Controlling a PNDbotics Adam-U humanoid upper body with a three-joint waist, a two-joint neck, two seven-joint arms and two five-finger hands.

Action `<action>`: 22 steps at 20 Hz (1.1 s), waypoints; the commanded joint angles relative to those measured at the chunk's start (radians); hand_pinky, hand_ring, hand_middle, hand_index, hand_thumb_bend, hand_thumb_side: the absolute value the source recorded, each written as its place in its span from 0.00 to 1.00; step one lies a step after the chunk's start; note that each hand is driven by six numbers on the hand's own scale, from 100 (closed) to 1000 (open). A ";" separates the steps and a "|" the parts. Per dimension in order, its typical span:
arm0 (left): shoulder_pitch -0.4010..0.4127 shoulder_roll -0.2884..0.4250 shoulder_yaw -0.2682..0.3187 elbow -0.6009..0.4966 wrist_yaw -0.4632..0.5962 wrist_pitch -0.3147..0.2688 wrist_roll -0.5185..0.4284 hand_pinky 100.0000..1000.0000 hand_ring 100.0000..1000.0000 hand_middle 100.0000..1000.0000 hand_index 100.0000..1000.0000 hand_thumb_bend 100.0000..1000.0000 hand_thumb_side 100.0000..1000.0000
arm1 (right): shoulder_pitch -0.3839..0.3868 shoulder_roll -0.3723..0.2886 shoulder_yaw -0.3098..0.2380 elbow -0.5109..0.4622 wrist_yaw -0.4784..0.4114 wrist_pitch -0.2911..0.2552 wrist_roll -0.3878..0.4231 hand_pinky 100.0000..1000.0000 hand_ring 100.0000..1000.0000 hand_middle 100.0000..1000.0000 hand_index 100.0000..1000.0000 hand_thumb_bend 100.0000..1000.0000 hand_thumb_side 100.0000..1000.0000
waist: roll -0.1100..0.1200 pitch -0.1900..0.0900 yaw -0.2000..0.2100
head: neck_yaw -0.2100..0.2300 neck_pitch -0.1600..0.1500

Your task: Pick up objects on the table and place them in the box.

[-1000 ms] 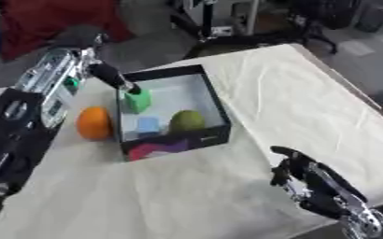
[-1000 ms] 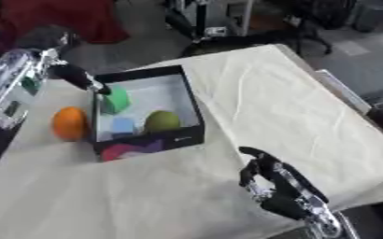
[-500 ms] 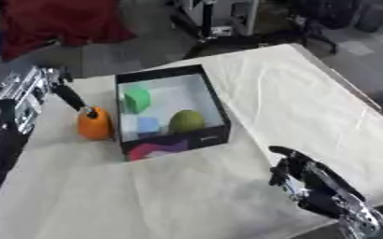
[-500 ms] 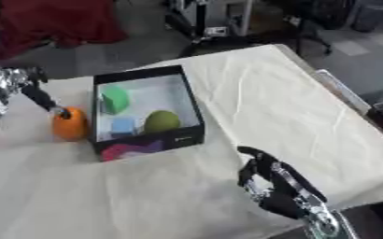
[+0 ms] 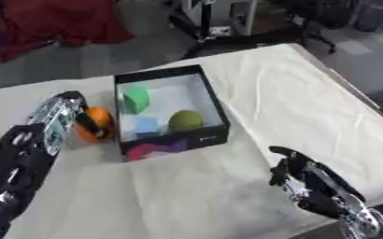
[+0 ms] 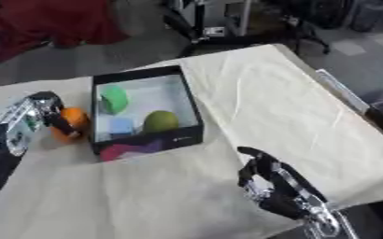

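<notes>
Left eye view: a cream cloth-covered counter holds a black box; the left robot hand curls its fingers on an orange ball just left of the box. Right eye view: the right robot hand rests relaxed, empty, lower right; grey room floor beyond

Even, soft indoor light; both views blurred, with faint shadows.
</notes>
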State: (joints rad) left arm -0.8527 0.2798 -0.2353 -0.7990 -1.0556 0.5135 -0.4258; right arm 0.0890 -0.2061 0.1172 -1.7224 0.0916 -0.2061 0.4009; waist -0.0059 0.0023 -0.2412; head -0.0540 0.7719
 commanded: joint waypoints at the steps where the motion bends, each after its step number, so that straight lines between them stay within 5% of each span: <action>1: -0.039 0.052 -0.002 -0.060 -0.013 0.010 0.066 0.45 0.35 0.37 0.49 0.42 0.20 | -0.007 -0.006 -0.007 -0.012 -0.001 0.001 -0.001 0.82 0.51 0.43 0.92 0.00 0.41 | -0.011 -0.018 -0.002 | -0.002 -0.002; 6: -0.107 0.145 -0.008 -0.238 -0.095 0.013 0.053 0.44 0.36 0.37 0.49 0.47 0.26 | -0.004 -0.010 -0.007 -0.010 0.001 0.001 -0.001 0.82 0.51 0.43 0.92 0.00 0.41 | -0.006 -0.023 0.003 | -0.009 -0.002; 11: -0.143 0.075 -0.027 -0.343 -0.126 0.015 0.107 0.45 0.39 0.39 0.52 0.53 0.27 | -0.003 -0.010 -0.003 -0.010 0.000 0.000 0.002 0.82 0.51 0.43 0.92 0.00 0.41 | -0.008 -0.025 -0.001 | -0.004 -0.002; 17: -0.104 -0.124 -0.110 -0.230 -0.081 -0.023 0.127 0.51 0.43 0.44 0.57 0.59 0.25 | -0.012 -0.008 0.004 -0.012 -0.005 -0.001 0.009 0.82 0.51 0.43 0.92 0.00 0.41 | -0.016 -0.020 -0.028 | 0.012 -0.002; 22: -0.063 -0.203 -0.111 -0.090 -0.085 -0.027 0.183 0.57 0.47 0.48 0.62 0.60 0.24 | -0.018 -0.007 0.006 -0.014 -0.012 0.000 0.011 0.82 0.51 0.43 0.92 0.00 0.41 | -0.020 -0.018 -0.040 | 0.011 -0.002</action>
State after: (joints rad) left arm -0.8967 0.0842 -0.3518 -0.9060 -1.1393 0.4866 -0.2600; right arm 0.0796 -0.2062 0.1239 -1.7224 0.0878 -0.2049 0.4083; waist -0.0081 0.0023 -0.2803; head -0.0451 0.7719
